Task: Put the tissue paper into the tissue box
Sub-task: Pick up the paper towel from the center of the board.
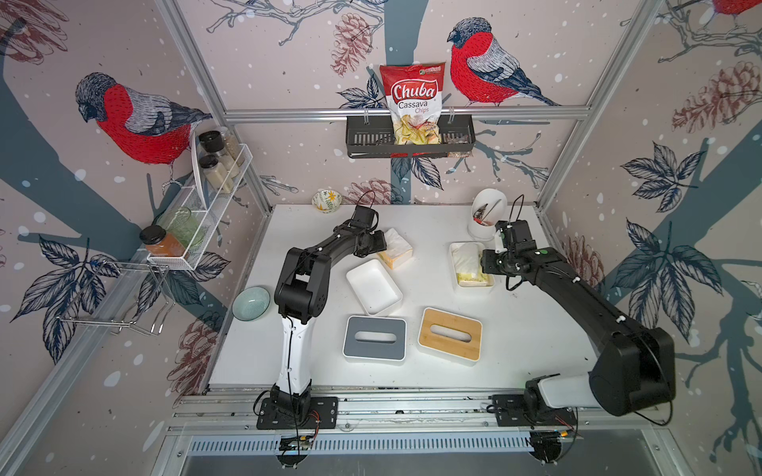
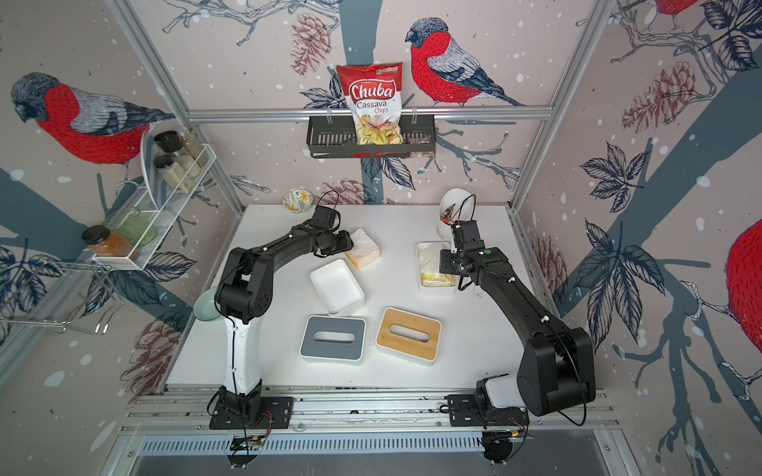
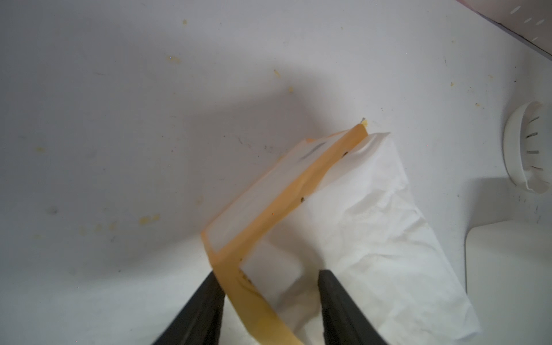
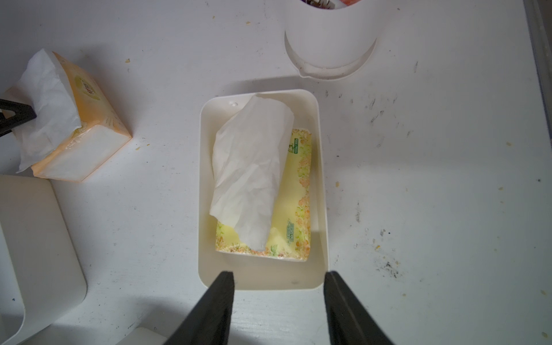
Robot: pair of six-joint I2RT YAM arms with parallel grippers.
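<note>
The tissue paper, an orange-edged soft pack [image 1: 398, 249] [image 2: 363, 249] [image 4: 80, 128] with a white sheet sticking out, lies on the table behind an empty white tissue box [image 1: 371, 288] [image 2: 336, 288]. My left gripper [image 1: 384, 241] [image 2: 350, 243] [image 3: 265, 273] straddles the near end of this pack [image 3: 352, 227]. One finger touches the orange edge and the other rests by the loose sheet, but how firmly they press does not show. My right gripper [image 1: 483, 263] [image 2: 443, 263] [image 4: 276, 274] hangs open over the near rim of a second white box [image 4: 263, 283] holding a yellow pack [image 4: 295, 194].
A grey slotted lid [image 1: 391, 350] and a bamboo slotted lid [image 1: 433, 350] lie near the table's front. A white utensil holder [image 1: 486, 218] stands at the back right, a floral bowl [image 1: 326, 200] at the back and a teal bowl [image 1: 250, 303] at the left edge.
</note>
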